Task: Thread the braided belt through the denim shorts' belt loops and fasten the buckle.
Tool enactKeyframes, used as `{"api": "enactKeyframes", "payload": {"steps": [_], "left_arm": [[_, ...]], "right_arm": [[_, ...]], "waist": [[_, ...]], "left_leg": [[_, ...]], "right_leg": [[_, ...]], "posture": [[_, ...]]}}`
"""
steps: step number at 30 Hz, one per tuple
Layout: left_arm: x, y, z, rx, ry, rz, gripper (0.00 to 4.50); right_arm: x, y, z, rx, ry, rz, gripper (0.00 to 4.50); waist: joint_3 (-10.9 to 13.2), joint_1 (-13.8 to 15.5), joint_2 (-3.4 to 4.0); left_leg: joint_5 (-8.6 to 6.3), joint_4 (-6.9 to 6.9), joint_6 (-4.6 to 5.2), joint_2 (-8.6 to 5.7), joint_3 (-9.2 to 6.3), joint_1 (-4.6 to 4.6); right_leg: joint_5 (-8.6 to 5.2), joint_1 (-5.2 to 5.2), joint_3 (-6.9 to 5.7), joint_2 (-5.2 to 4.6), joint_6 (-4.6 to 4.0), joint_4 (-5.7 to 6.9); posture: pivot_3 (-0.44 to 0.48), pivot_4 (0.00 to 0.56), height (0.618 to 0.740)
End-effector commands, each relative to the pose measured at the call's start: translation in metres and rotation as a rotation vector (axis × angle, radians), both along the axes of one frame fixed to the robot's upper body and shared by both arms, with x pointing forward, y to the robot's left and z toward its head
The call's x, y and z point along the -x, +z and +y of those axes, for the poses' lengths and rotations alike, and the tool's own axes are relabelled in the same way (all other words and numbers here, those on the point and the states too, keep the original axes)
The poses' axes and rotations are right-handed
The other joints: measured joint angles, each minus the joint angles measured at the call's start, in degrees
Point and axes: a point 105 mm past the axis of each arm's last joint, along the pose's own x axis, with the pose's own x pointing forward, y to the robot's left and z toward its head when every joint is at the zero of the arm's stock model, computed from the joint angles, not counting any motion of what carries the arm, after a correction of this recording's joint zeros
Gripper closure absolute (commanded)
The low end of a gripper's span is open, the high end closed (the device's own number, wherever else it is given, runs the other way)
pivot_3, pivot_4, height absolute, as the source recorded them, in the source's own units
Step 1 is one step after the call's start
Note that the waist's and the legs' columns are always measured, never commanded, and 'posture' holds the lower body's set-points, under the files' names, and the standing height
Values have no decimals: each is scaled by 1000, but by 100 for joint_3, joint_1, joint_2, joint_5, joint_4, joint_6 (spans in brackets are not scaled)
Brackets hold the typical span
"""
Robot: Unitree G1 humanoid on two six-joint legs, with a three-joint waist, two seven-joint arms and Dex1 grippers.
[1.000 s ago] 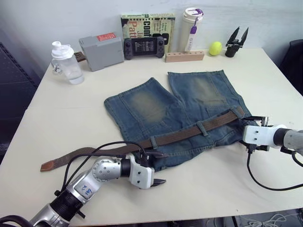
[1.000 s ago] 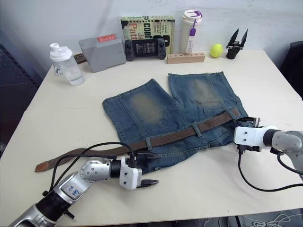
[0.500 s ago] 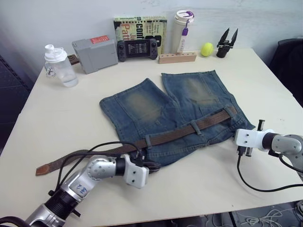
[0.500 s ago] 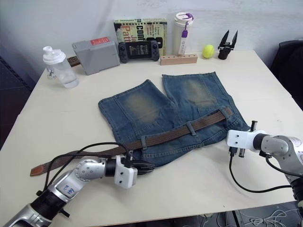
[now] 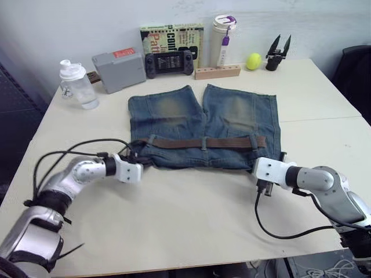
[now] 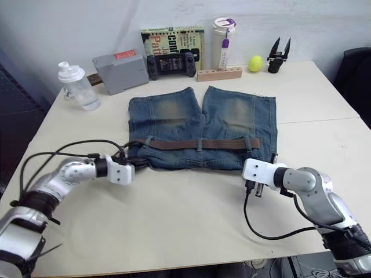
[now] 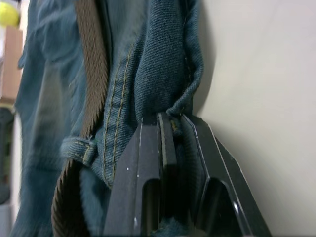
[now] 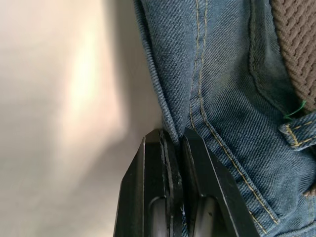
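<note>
- Denim shorts (image 5: pixel 203 124) lie flat, waistband toward the robot.
- Braided belt (image 5: pixel 203 142) runs across the waistband through the belt loops (image 5: pixel 204 143); fastening looks undone, buckle not discernible.
- Left gripper (image 7: pixel 170 128) and right gripper (image 8: pixel 173 140) each pinch a waistband corner.
</note>
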Motion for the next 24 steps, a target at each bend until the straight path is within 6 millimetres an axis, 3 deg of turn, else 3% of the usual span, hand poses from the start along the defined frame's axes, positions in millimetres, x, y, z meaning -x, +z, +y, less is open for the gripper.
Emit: {"api": "enactKeyframes", "payload": {"steps": [1,7,15,18,19,24], "left_arm": [[18,-39,51,-131,131,186,4000],[48,-51,24,-33,-17,273,4000],[61,-58,14,24,31,315,4000],[59,-53,14,90,81,310,3110],[59,-52,14,102,90,310,2621],[63,-29,19,126,109,325,770]], "right_arm": [[-2,-9,-7,51,-34,7,4468],[-13,-15,-10,74,-36,-47,4468],[-18,-12,-9,51,-43,-82,4468],[-19,-10,-8,20,-62,-86,4500],[-19,-9,-8,16,-66,-92,4500],[-12,8,-15,-59,-88,-39,2424]], "waist": [[5,-48,-21],[6,-165,-37],[5,-170,-36],[5,-163,-37],[5,-159,-38],[6,-129,-36]], "left_leg": [[0,0,0,0,2,-1],[-2,-4,1,4,5,4],[-7,-6,9,1,8,4],[-8,-8,9,2,8,4],[-8,-8,8,2,7,4],[-10,-8,8,2,3,1]], "right_leg": [[0,0,0,0,0,-1],[0,1,-1,-1,1,-5],[8,10,4,-2,16,-33],[8,10,4,-2,16,-34],[8,12,3,-2,16,-34],[9,10,3,-4,17,-39]], "posture": [[0,150,731],[0,150,731],[0,150,731],[0,150,731],[0,150,731],[0,150,731]]}}
